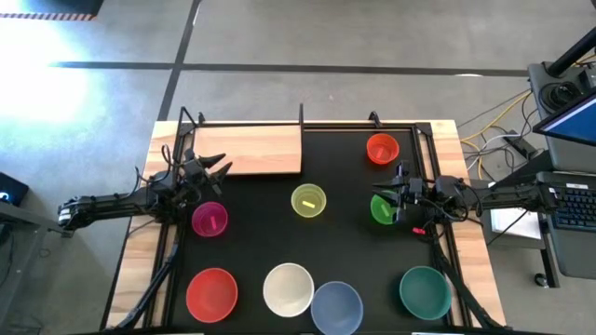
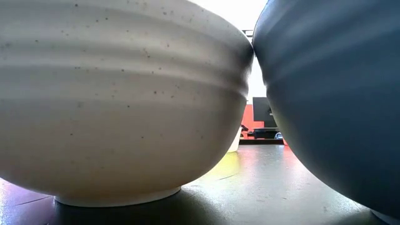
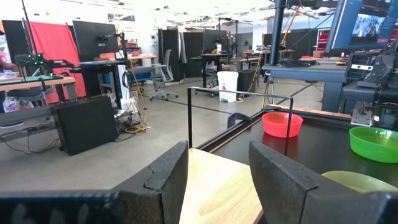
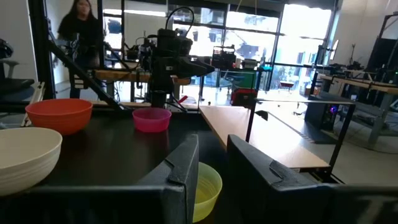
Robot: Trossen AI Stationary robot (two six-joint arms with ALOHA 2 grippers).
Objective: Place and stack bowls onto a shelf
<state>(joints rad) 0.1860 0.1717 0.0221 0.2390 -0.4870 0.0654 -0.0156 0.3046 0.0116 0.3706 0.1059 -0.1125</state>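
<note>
The light-wood shelf point(image 1: 247, 151) lies flat at the far left of the black mat. My left gripper point(image 1: 219, 169) hovers open by the shelf's near edge, and the plank shows between its fingers point(image 3: 217, 186). My right gripper point(image 1: 396, 195) hovers over the right side of the small green bowl point(image 1: 380, 210), fingers a little apart and empty. The small bowls stand upright on the mat: orange-red point(image 1: 382, 149), yellow point(image 1: 308, 201), green, magenta point(image 1: 209, 219). The larger red point(image 1: 212, 293), white point(image 1: 288, 288), pale blue point(image 1: 336, 307) and teal point(image 1: 426, 291) bowls stand along the near edge.
A thin black rail frame point(image 1: 301, 116) with upright posts runs along the table's far edge and sides. The white bowl point(image 2: 119, 106) and the pale blue bowl point(image 2: 331, 94) fill the low view. A person point(image 4: 78, 25) stands in the room beyond the table.
</note>
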